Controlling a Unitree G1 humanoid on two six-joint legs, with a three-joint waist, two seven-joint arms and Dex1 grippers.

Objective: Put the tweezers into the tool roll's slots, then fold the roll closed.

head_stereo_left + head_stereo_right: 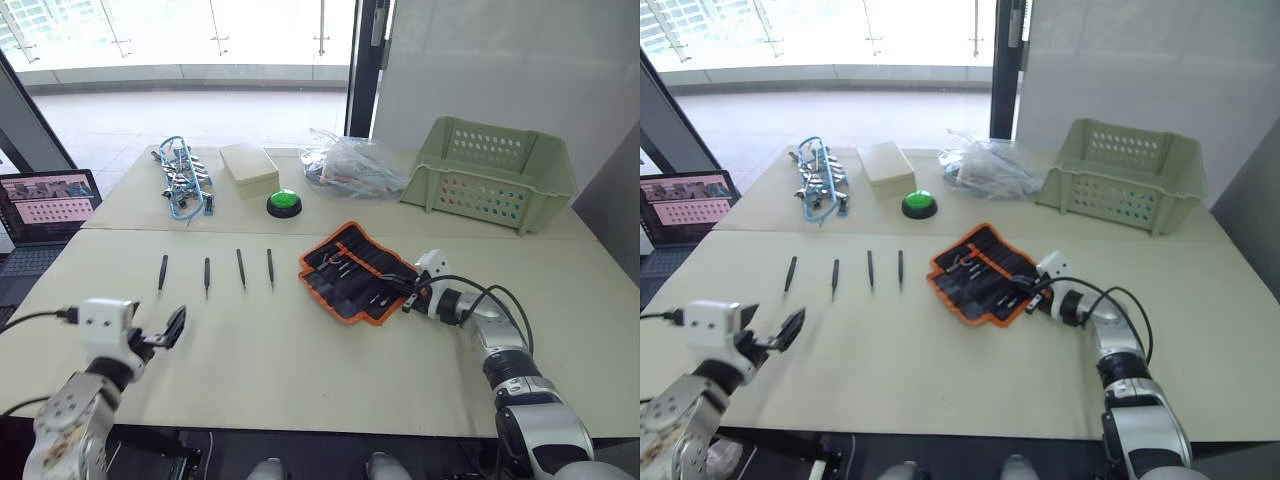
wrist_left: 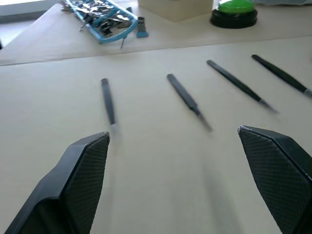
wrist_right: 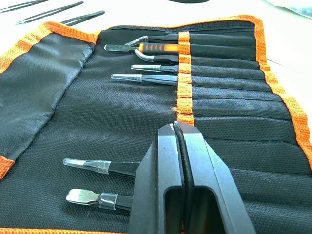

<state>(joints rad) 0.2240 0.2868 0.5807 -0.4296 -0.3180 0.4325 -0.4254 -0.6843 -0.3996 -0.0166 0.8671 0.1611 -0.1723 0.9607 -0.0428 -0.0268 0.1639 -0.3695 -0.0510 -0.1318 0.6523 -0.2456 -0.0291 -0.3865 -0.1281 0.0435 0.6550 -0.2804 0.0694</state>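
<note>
Several slim black tweezers (image 1: 207,275) lie in a row on the table, left of the tool roll (image 1: 340,262). The roll lies open, black with orange edging, and its slots (image 3: 219,73) hold several capped tools. My right gripper (image 3: 178,127) hovers low over the roll's inner face just short of the orange strap, shut, with no tweezers showing between the fingers. My left gripper (image 2: 173,132) is open and empty above the table, on the near side of the leftmost tweezers (image 2: 108,102) and apart from them.
At the back stand a pale green basket (image 1: 490,175), a clear plastic bag (image 1: 350,165), a green button (image 1: 284,203), a beige box (image 1: 249,167) and a blue-and-silver tangle of clips (image 1: 183,178). A laptop (image 1: 45,205) sits off the table's left edge.
</note>
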